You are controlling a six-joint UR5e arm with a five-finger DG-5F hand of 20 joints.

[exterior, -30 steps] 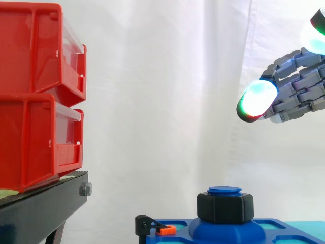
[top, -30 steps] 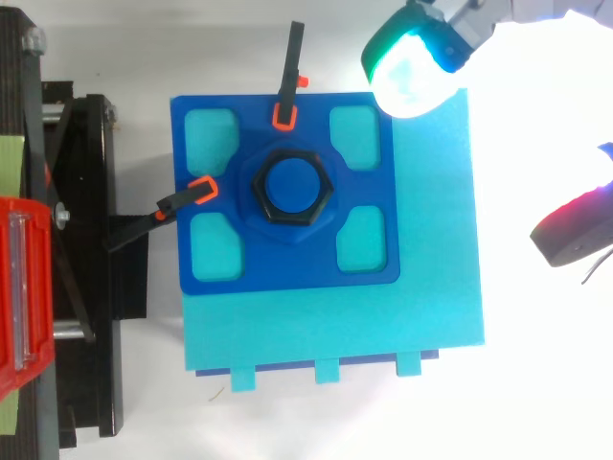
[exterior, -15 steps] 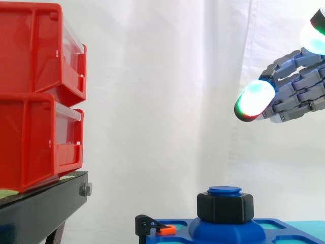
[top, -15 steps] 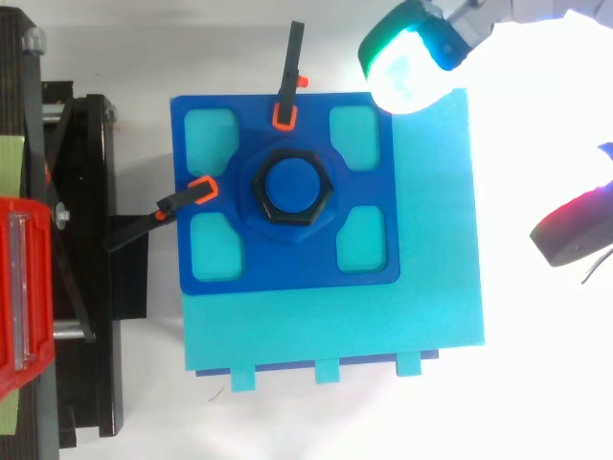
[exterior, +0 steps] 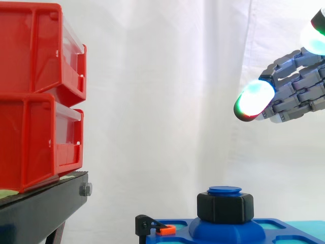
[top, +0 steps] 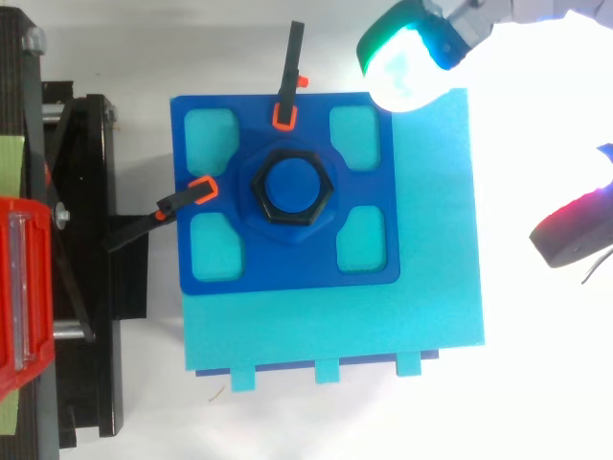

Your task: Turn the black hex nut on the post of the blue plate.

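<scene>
A black hex nut (top: pixel 291 187) (exterior: pixel 225 207) sits on the blue post (top: pixel 292 185) in the middle of the blue plate (top: pixel 287 268). The plate lies on a cyan base (top: pixel 431 240). My hand (exterior: pixel 297 91) hangs high above and to the right of the nut, well apart from it. Its fingers are stretched out and hold nothing. One glowing fingertip (top: pixel 410 56) shows above the plate's far right corner, another (top: pixel 573 230) at the right edge.
Two black clamps with orange tips (top: pixel 285 86) (top: pixel 168 206) pin the plate at its far and left sides. Stacked red bins (exterior: pixel 38 96) stand on a black stand (exterior: pixel 43 208) to the left. A white curtain hangs behind.
The hand has opened slightly; nut and plate have not moved.
</scene>
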